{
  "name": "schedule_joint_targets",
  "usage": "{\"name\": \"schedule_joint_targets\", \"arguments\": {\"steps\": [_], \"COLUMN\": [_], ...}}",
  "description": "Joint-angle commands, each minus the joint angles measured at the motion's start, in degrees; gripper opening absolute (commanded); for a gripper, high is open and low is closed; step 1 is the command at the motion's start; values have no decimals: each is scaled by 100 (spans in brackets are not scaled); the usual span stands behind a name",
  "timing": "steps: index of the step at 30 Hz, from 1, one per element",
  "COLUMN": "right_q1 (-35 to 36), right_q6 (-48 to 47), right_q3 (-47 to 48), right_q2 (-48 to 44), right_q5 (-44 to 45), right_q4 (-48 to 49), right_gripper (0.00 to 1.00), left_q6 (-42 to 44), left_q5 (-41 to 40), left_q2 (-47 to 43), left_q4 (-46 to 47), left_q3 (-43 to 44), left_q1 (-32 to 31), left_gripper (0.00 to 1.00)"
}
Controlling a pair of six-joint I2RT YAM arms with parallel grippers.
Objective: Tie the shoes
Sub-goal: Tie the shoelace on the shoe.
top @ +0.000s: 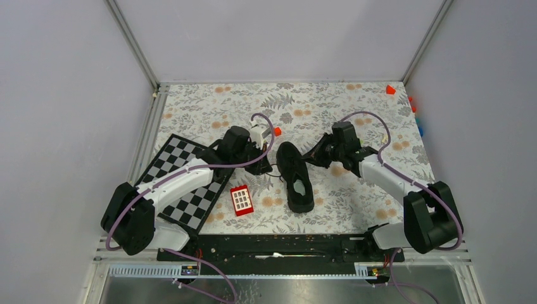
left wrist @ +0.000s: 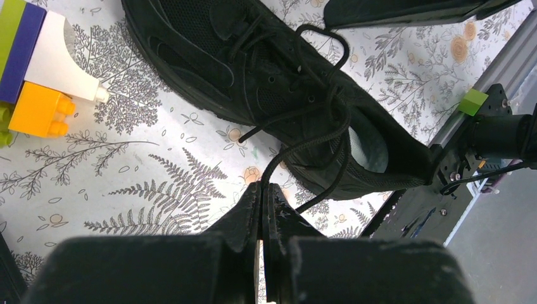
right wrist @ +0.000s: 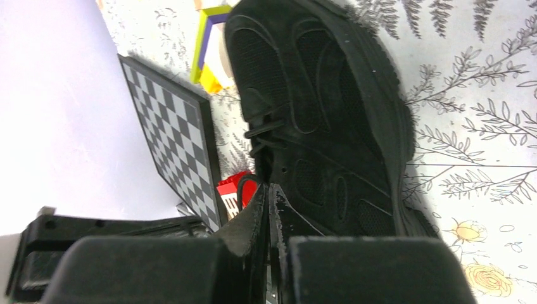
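At middle of surface [top: 354, 107], black shoe [top: 295, 176] lay toe away, heel toward arms. Left pincer [left wrist: 263, 190] clamped on thin lace [left wrist: 271, 166]; right pincer [right wrist: 268, 193] closed tight beside shoe, catch unclear. Lace limp, slippery, likely best pinched near free end. Shoe light, could drag. Chessboard [top: 183, 183], red block [top: 241, 199] crowded left; right side roomier.

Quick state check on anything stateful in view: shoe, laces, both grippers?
sneaker: upright on its sole, untied.
laces: loose, no knot; one strand runs into the left fingertips.
left gripper: shut on a strand of the laces.
right gripper: shut beside the sneaker; whether it holds a lace can't be told.
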Motion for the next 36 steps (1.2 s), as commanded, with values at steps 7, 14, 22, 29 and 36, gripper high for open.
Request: {"name": "schedule_joint_targets", "arguments": {"steps": [7,14,22,29,36], "right_q1": [-11,-18,-143,66,967], "right_q6": [-287,-1328,-2174,-1977,-1044], "right_q3": [24,339,688,-320,-1027], "right_q2": [-454,-172,274,-45,-701], "right_q5": [114,224,544,72,-96], "right_q4": [198,-529,-1640,-1384,-730], "right_gripper": [0,29,34,27,27], "left_q6": [-184,-240,-335,-320,-186], "left_q5": [-224,-317,-349,-376,-382], "left_q2": [-55,-45,-16,96,158], "left_q4": [367,408,502,552,566], "left_q3": [-129,-174,-232,-158,-96], "left_q1": [-8,-6,-8,-2,3], "left_gripper": [0,0,0,0,0]}}
